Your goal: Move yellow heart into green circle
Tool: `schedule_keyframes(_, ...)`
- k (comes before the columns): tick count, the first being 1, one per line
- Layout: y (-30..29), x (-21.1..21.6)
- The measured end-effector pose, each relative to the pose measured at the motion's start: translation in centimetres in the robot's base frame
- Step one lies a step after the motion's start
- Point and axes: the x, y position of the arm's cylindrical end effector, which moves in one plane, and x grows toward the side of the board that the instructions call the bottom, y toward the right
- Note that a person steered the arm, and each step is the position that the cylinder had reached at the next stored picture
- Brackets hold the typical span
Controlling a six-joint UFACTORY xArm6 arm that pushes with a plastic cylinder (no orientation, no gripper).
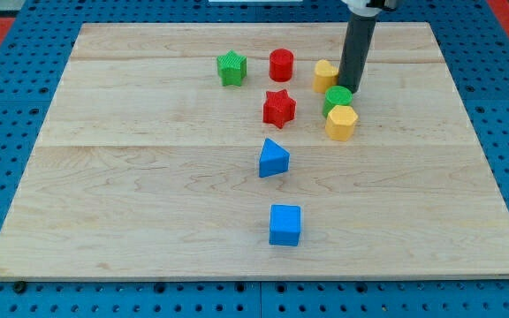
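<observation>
Yellow heart a nudge away from the green circle

Yellow heart (pixel 324 74) sits near the twelve o'clock edge of the table (pixel 148 177), partly hidden behind the dark rod. The green circle (pixel 338 98) lies just at its five o'clock, so close that the two may be touching; I cannot tell. A yellow hexagon (pixel 341 123) presses up against the circle from its six o'clock side.

My tip (pixel 350 89) is down at the circle's one o'clock, just right of the heart. As for the end effector, there is nothing to open or close: it is a plain rod holding nothing, only able to shove.

The heart looks like a small, hard, light block, likely to skate freely on the smooth wood and to spin if struck off-centre. No hold is possible here, so the contact spot matters: I would press the flat of its far side, around its eleven o'clock, driving toward five o'clock. The lobed outline could let the rod slip off sideways. The circle is equally light and may scoot away, though the hexagon behind it should brace it.

Elsewhere, well clear: a red cylinder (pixel 281 64), a green star (pixel 231 68), a red star (pixel 279 108), a blue triangle (pixel 273 158) and a blue cube (pixel 285 224).
</observation>
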Motion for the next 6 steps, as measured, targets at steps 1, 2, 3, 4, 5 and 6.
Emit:
schedule_keyframes(1,1.9,0.0)
schedule_keyframes(2,4.6,0.0)
schedule_keyframes(3,4.6,-0.4)
schedule_keyframes(4,4.3,-2.0)
schedule_keyframes(5,4.4,-5.4)
schedule_keyframes(6,1.2,-9.8)
